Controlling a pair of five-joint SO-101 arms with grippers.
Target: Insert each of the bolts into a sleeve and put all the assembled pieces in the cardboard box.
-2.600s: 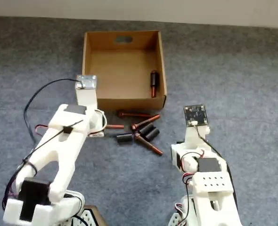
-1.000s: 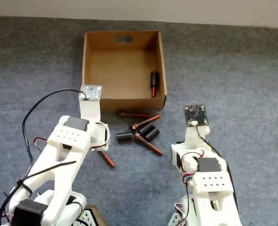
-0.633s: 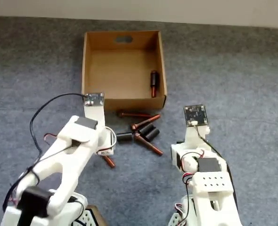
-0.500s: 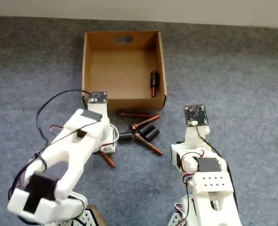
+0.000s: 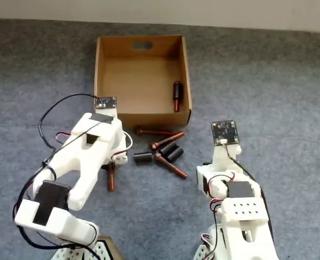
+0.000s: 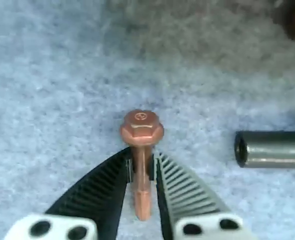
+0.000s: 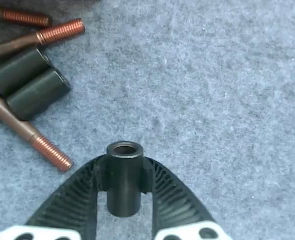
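My left gripper [image 6: 142, 157] is shut on the shank of a copper bolt [image 6: 141, 131], whose hex head points away from the wrist, just above the carpet. In the high view that bolt [image 5: 111, 176] pokes out under the left arm, left of the pile. A black sleeve [image 6: 272, 148] lies close beside it. My right gripper [image 7: 123, 165] is shut on another black sleeve [image 7: 123, 176], open end up, to the right of the loose bolts [image 7: 42, 35] and sleeves [image 7: 30, 85]. The cardboard box [image 5: 101, 65] at the back holds one assembled piece [image 5: 177, 96].
Loose bolts [image 5: 171, 165] and sleeves [image 5: 142, 158] lie in a cluster on the grey carpet just in front of the box, between the two arms. A cable [image 5: 49, 122] loops off the left arm. Open carpet lies to the far left and right.
The left arm has swung about with its bolt, which went from pointing right toward the pile to pointing at the front edge. The right arm has kept still.
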